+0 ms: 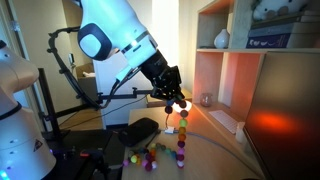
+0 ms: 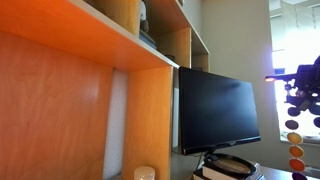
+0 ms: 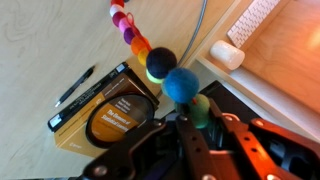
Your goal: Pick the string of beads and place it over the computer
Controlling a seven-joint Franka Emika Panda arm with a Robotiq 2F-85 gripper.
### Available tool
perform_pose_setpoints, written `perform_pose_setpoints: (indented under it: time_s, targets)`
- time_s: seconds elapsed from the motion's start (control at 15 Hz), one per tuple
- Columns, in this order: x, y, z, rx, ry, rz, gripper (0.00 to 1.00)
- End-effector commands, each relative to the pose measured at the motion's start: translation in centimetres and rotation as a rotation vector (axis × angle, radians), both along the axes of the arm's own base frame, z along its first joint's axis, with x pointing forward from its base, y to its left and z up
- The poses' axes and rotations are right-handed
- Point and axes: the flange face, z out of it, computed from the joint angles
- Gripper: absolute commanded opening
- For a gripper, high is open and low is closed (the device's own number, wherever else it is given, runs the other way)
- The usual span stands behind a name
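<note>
I had the fingers [image 1: 174, 100] clenched on the top end of the string of beads [image 1: 182, 128], matte round ones in red, yellow, green, blue and black. The strand hung straight down from the grip, and its lower end appeared to lie bunched on the pale wooden desk [image 3: 40, 40]. In the wrist view the beads ran away from the fingers over the desk, past a white keyboard [image 3: 255, 20]. The computer [image 2: 215, 110], a black flat-screen monitor on a stand, stood well apart from the hanging strand, and its top edge sat about level with the grip. I judged the job half done: the string was picked but not yet carried. To do the carry well, I reckoned I should raise the arm first until the lowest bead cleared both the desk and the top of the screen. I would then cross slowly to keep the strand from swinging into the glass, and let go only with its middle over the top edge, so it draped down both sides and did not slide off.
</note>
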Motion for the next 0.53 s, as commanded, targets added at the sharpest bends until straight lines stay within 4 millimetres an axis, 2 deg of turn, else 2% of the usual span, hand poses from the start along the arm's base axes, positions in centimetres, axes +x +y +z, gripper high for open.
perform_pose_setpoints:
  time_s: [0.0,0.47]
  targets:
    - [0.13,-0.4,-0.03,0.005,0.012,0.018,0.21]
    - [0.29,-0.62,-0.03,0.009,0.019,0.043,0.21]
